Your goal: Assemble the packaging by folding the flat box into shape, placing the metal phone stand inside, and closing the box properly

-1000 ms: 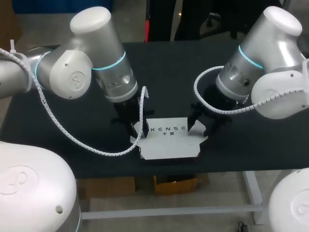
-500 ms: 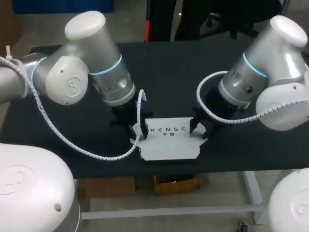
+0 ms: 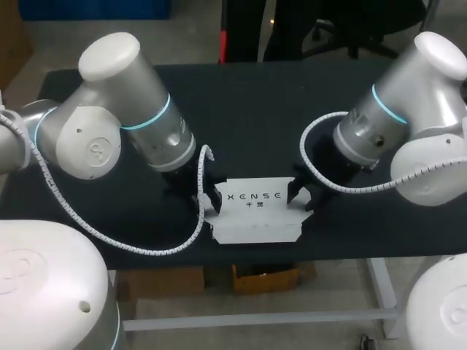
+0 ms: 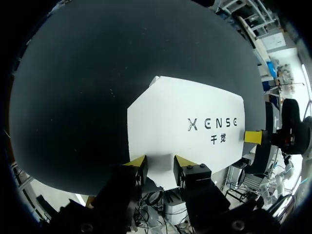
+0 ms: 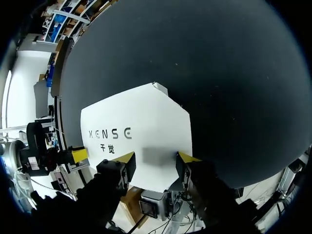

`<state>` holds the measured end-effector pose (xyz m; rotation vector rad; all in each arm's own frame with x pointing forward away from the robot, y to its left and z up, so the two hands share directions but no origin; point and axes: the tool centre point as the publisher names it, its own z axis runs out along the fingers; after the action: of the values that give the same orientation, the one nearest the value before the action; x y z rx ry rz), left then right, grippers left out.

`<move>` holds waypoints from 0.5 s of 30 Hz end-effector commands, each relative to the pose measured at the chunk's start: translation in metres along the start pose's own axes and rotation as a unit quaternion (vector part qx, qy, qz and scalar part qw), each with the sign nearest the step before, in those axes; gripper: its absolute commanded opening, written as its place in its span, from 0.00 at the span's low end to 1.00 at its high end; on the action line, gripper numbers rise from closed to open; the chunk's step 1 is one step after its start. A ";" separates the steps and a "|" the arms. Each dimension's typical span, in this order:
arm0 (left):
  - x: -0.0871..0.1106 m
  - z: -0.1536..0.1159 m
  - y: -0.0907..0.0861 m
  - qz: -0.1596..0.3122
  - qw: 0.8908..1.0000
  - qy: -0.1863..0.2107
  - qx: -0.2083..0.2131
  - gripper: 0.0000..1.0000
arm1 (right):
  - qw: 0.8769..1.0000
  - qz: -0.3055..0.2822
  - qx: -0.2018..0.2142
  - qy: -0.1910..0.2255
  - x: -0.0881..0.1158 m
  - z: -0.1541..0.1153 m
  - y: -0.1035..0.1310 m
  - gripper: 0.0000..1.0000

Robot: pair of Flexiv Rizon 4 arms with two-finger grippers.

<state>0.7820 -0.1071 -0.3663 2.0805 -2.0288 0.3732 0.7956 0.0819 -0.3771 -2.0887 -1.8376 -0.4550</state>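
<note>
The white flat box [image 3: 255, 215] lies on the black table [image 3: 255, 109] near its front edge, printed side up. My left gripper [image 3: 207, 198] is at the box's left end and my right gripper [image 3: 300, 195] at its right end. In the left wrist view the box [image 4: 185, 117] stretches ahead of the left gripper [image 4: 160, 166], whose open yellow-tipped fingers straddle its near edge. In the right wrist view the right gripper [image 5: 156, 162] stands open the same way over the other end of the box [image 5: 141, 122]. No metal phone stand is in view.
The table's front edge [image 3: 255, 257] runs just below the box. Each wrist view shows the other arm's yellow fingertip [image 4: 253, 137] at the far end of the box. The dark tabletop stretches away behind the box.
Both arms have swung lower toward the box's ends. The right gripper's fingers have drawn closer together. The box has stayed about where it was.
</note>
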 end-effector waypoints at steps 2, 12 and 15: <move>-0.004 0.000 0.007 0.007 1.000 0.008 0.011 0.36 | 1.000 0.000 -0.015 0.005 -0.004 0.002 -0.007 0.52; -0.002 0.005 0.002 0.007 1.000 0.022 0.005 0.38 | 0.999 -0.011 -0.025 0.017 -0.001 0.006 -0.005 0.53; 0.000 0.005 0.001 0.005 1.000 0.027 0.005 0.37 | 0.999 -0.013 -0.026 0.019 0.000 0.007 -0.004 0.53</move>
<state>0.7796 -0.1074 -0.3679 2.0468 -2.0122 0.4373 0.7936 0.0827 -0.3797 -2.0662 -1.8497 -0.5356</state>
